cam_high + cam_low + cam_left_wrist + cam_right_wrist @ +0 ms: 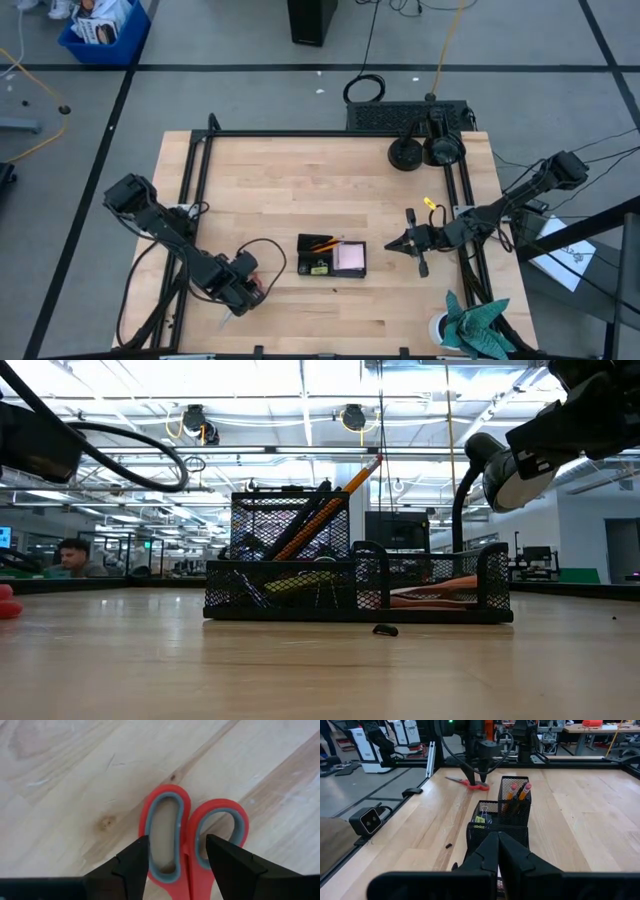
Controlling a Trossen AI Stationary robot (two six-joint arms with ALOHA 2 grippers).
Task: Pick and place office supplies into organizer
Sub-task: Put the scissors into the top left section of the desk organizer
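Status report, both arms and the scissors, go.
Left gripper open, jaws straddling one handle loop of the scissors flat on the table. Right gripper shut, empty, waiting right of the organizer. Nothing in the way.

Left gripper (243, 296) is positioned low over the table (300, 180), near its front-left corner, with red scissor handles (259, 291) seen right at its tip and a pale blade (226, 320) poking out behind it. Organizer (332, 257) is located just beyond the tip, toward the table middle; a pink pad (349, 257) and orange pencils (322, 243) are held in it. Right gripper (395, 243) is pointed at the organizer from the opposite side, a short gap away. Teal plant (478, 322) is seen in front of the right arm, at the front-right corner.
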